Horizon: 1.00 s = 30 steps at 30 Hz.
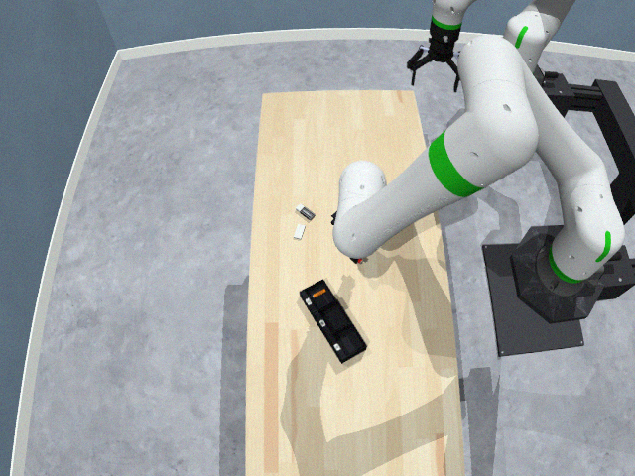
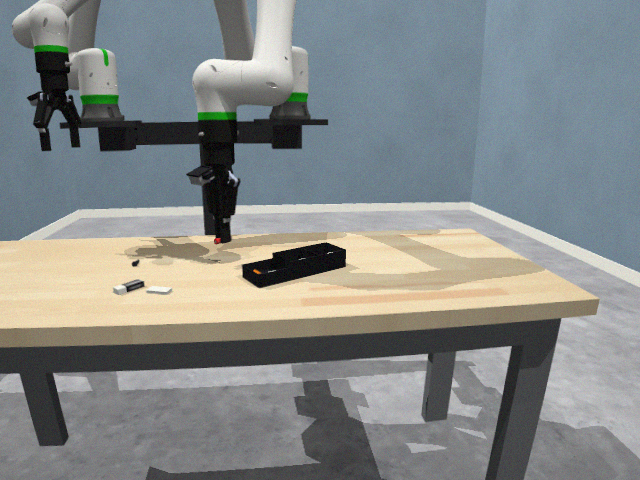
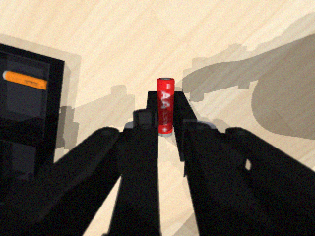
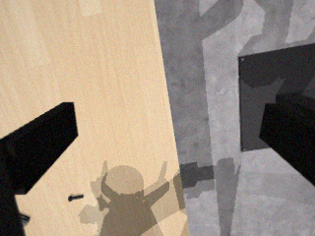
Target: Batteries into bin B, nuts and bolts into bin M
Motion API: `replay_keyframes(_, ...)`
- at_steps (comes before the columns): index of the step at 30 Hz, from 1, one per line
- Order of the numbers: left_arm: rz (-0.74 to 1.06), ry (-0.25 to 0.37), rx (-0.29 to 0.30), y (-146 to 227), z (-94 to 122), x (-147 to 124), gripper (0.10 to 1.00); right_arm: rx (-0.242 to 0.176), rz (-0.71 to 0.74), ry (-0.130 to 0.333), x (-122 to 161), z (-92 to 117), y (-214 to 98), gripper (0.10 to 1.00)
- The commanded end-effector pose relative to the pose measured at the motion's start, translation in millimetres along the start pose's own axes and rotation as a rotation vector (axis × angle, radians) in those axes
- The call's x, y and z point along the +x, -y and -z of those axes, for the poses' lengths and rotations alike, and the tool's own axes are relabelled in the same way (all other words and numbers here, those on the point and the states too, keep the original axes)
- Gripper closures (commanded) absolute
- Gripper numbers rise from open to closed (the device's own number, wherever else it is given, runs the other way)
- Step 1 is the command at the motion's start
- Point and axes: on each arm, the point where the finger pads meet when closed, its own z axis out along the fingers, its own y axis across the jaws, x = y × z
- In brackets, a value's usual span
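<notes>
Over the worktop (image 1: 358, 123) (image 2: 413, 268) (image 3: 123, 25) (image 4: 113, 74), the left claw (image 2: 221, 239) (image 3: 164, 106), nearly closed and pinching a red AA battery (image 1: 359, 260) (image 2: 217, 240) (image 3: 165, 105), would do best to keep its grip firm, carry the cell high enough to clear the walls of the black bins (image 1: 342, 319) (image 2: 305, 266) (image 3: 56, 98), and turn it lengthwise before letting go inside the one marked B, whose label I cannot read. That battery sits upright in the wrist view between the fingertips, its far end poking beyond them, with the bins just off to one side.
</notes>
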Motion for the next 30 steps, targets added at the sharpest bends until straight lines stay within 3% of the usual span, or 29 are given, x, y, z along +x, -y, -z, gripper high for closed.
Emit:
replay_keyframes(1, 0.000, -0.001, 0.001, 0, 1, 1, 0.950, 0.001, 0.000, 0.000, 0, 0, 0, 0.098)
replay_keyframes(6, 0.000, -0.001, 0.001, 0, 7, 1, 0.950, 0.001, 0.000, 0.000, 0, 0, 0, 0.098)
replay_keyframes(20, 0.000, -0.001, 0.001, 72, 7, -5, 0.950, 0.001, 0.000, 0.000, 0, 0, 0, 0.098)
replay_keyframes(30, 0.372, -0.006, -0.002, 132, 8, -9, 0.950, 0.001, 0.000, 0.000, 0, 0, 0, 0.098)
